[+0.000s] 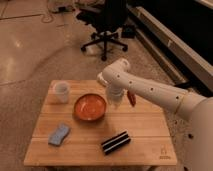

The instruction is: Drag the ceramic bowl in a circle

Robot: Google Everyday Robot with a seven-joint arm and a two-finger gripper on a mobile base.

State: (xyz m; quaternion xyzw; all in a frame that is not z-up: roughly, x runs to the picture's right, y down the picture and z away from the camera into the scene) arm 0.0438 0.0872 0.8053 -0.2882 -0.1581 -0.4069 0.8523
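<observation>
The ceramic bowl [90, 106], wide and shallow with a glossy orange-red inside, sits on the wooden table [145, 130] left of centre. My gripper [114, 101] points down from the white arm [150, 90] just beside the bowl's right rim. Whether it touches the rim I cannot tell. The arm reaches in from the right and hides part of the table's back edge.
A small white cup [61, 91] stands at the back left. A blue sponge [59, 134] lies front left and a black bar-shaped object [116, 142] front centre. A red object [131, 97] lies behind the arm. A black office chair [107, 30] stands on the floor beyond.
</observation>
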